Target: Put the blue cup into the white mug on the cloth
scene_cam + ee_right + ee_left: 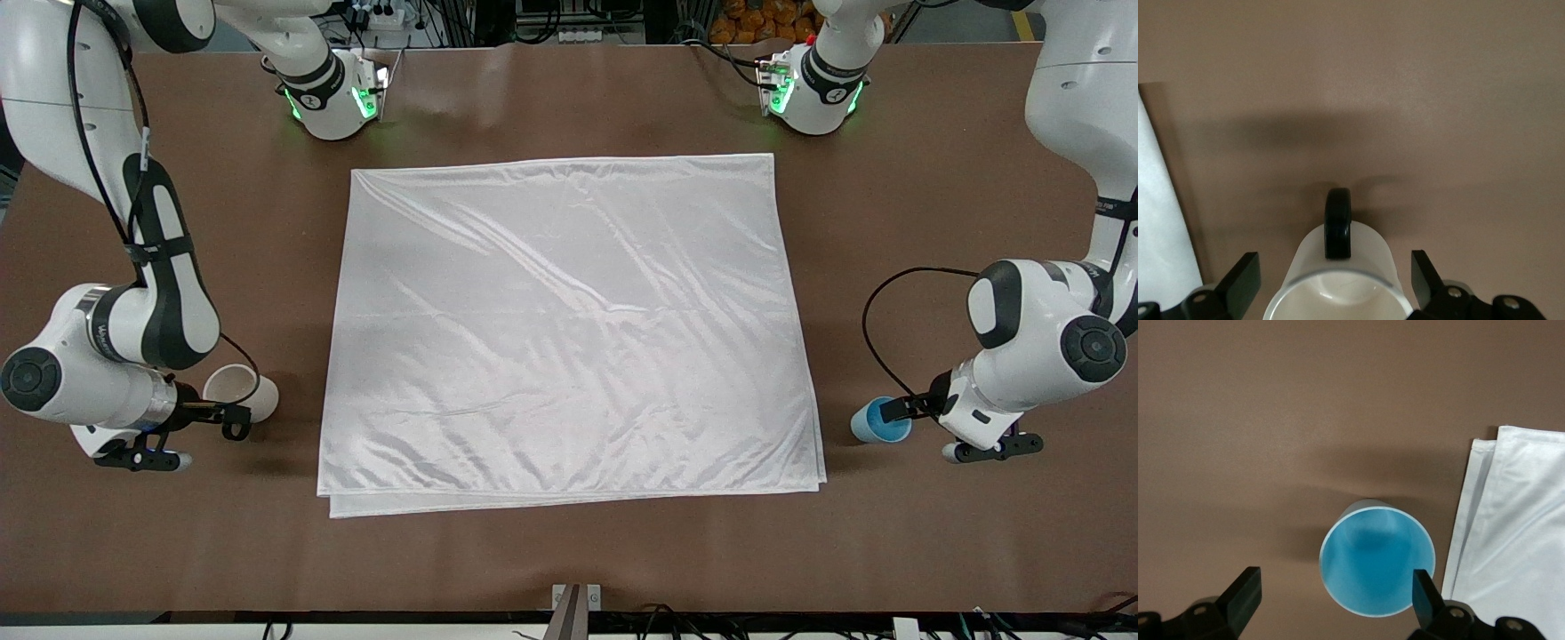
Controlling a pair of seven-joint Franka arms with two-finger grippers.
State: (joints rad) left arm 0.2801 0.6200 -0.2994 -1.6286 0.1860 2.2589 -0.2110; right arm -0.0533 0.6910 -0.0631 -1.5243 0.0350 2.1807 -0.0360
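Robotics lab: two arms bolted at brown table (933, 551), cables (898, 320) and power strip (384, 15) at edge, camera mount (576, 603).

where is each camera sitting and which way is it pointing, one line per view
Front view: high across the table, facing both arms' bases; shows both arms, the cloth, white mug, blue cup.
Left wrist view: on the left arm's wrist, looking down on the blue cup between the open left hand's fingers.
Right wrist view: on the right wrist, looking down on the white mug inside the open right hand.
Shared: both wrist views catch a cloth edge.
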